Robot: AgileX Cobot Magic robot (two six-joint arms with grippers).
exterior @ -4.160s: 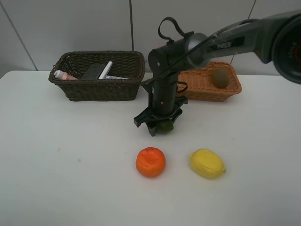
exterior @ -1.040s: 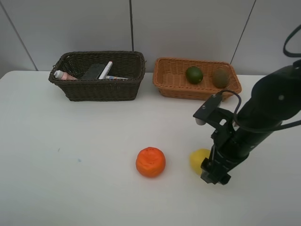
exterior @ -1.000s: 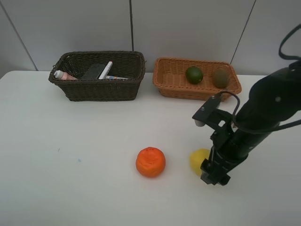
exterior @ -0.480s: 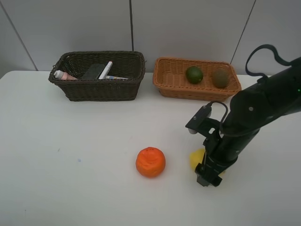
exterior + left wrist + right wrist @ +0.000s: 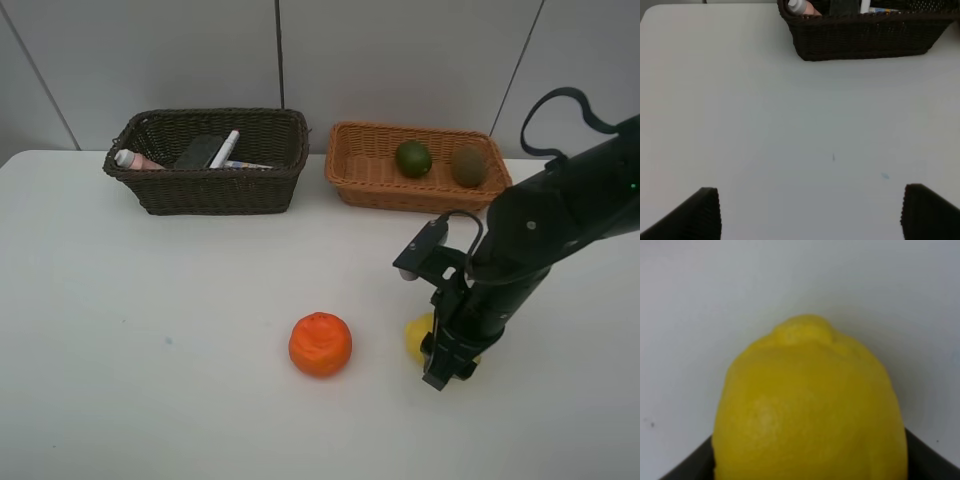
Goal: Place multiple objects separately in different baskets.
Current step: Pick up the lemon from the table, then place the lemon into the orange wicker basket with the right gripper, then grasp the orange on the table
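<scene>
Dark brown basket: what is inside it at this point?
In the dark basket: a small pink bottle, a dark grey block, and a white marker leaning against it. A further white item by the marker is mostly hidden. The basket's floor is covered.
</scene>
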